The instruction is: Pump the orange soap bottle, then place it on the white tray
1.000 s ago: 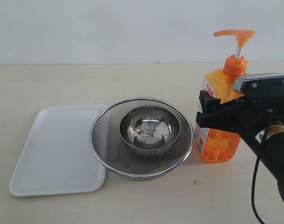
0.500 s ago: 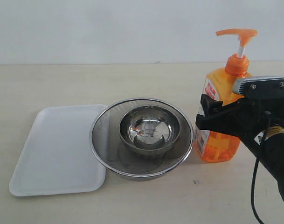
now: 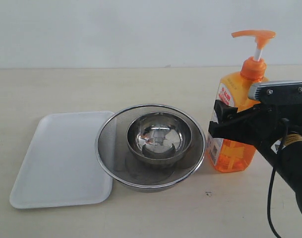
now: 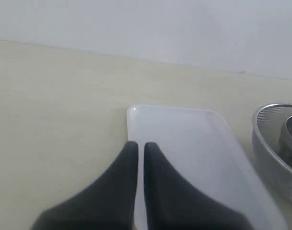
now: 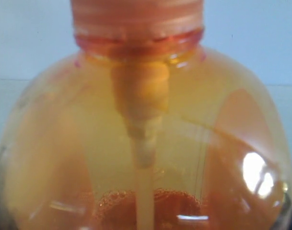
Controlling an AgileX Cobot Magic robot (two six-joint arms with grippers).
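The orange soap bottle [image 3: 234,151] stands upright on the table at the right, its orange pump head [image 3: 253,33] raised on a white stem. My right gripper [image 3: 224,121] is shut on the bottle's body at mid-height, coming in from the right. In the right wrist view the bottle [image 5: 146,143] fills the frame and hides the fingers. The white tray [image 3: 56,158] lies flat at the left. My left gripper [image 4: 141,146] is shut and holds nothing, poised in front of the tray's near edge; it does not appear in the exterior view.
A round steel mesh strainer [image 3: 111,148] with a smaller steel bowl [image 3: 159,136] inside sits between tray and bottle, overlapping the tray's right edge. The strainer's rim [image 4: 273,143] shows in the left wrist view. A white wall runs behind the table.
The right gripper's jaws have closed in on the bottle. The bottle and its pump head have shifted slightly to the right. The tray and bowls have not moved.
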